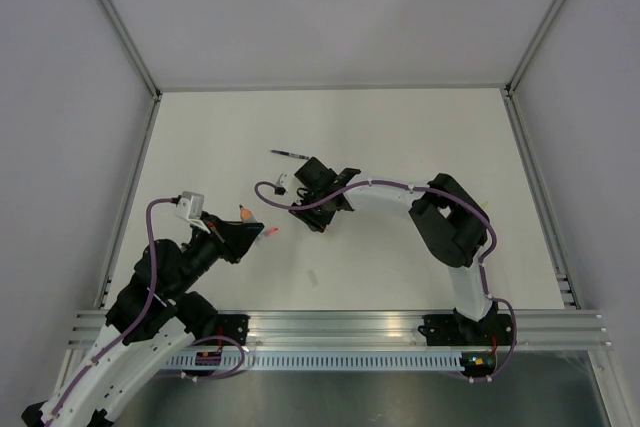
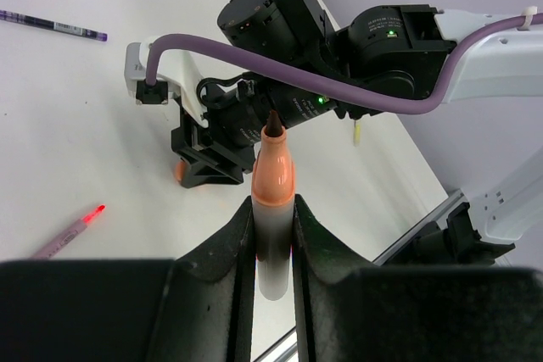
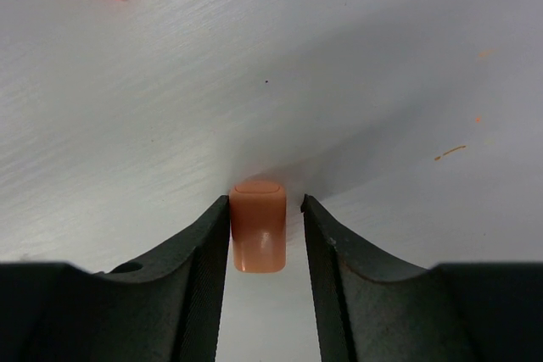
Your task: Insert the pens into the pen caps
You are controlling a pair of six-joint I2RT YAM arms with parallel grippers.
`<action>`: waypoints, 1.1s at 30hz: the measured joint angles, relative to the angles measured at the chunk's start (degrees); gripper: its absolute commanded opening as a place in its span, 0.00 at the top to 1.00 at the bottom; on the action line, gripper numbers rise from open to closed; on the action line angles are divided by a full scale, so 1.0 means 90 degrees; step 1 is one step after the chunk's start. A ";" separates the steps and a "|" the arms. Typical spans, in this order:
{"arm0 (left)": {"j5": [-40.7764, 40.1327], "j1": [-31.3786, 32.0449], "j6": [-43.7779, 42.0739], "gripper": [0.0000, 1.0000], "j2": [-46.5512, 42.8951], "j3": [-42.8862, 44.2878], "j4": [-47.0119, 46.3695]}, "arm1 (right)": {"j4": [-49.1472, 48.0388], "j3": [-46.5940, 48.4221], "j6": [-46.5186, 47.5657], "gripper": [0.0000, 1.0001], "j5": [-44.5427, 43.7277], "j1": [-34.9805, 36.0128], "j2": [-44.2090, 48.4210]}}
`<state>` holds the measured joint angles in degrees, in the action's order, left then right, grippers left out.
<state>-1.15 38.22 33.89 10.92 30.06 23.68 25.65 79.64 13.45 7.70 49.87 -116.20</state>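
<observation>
White table point(image 1: 400, 147), stubby cap point(image 3: 258, 225) between tool fingers point(image 3: 204, 260)

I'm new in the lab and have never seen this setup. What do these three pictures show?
Two robot arms are bolted to a white table. One picture looks down from above; the other two come from a camera on each wrist. The left gripper is shut on an orange-tipped pen. Between the fingers of the right gripper sits an orange pen cap, touching one finger with a gap at the other. Loose on the table lie a dark purple pen and a red-pink pen.
</observation>
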 measured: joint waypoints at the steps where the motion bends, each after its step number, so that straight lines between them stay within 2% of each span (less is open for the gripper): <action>1: 0.0000 0.0000 0.0000 0.98 0.0000 0.0000 0.0000 | 0.0032 0.0022 -0.0017 0.51 0.0005 0.0000 -0.0010; 8: 0.0002 0.0000 0.0024 0.98 0.0002 0.0000 -0.0017 | 0.0080 0.0049 -0.0029 0.50 -0.0022 0.0007 -0.0019; 19: 0.0053 0.0000 0.0061 0.98 0.0061 -0.0002 -0.0036 | 0.0182 0.0146 -0.0197 0.55 -0.0206 0.0007 -0.0078; 22: 0.0146 0.0000 0.0068 0.98 0.0121 -0.0002 -0.0112 | 0.0182 0.0146 -0.0267 0.64 -0.0240 0.0007 -0.0078; 25: 0.0180 0.0000 0.0080 0.98 0.0204 -0.0002 -0.0189 | 0.0185 0.0146 -0.0321 0.78 -0.0289 0.0007 -0.0078; 26: 0.0192 0.0000 0.0087 0.98 0.0240 -0.0005 -0.0214 | 0.0182 0.0146 -0.0342 0.87 -0.0313 0.0005 -0.0075; 28: 0.0199 0.0000 0.0090 0.98 0.0313 -0.0029 -0.0316 | 0.0180 0.0146 -0.0408 0.99 -0.0350 0.0005 -0.0073; 33: 0.0325 0.0000 0.0090 0.98 0.0712 -0.0131 -0.0593 | 0.0425 0.0267 -0.0729 1.00 -0.0585 -0.0024 -0.0075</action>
<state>1.78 38.22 34.70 17.32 28.88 18.35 29.47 82.04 6.90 2.44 49.65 -116.88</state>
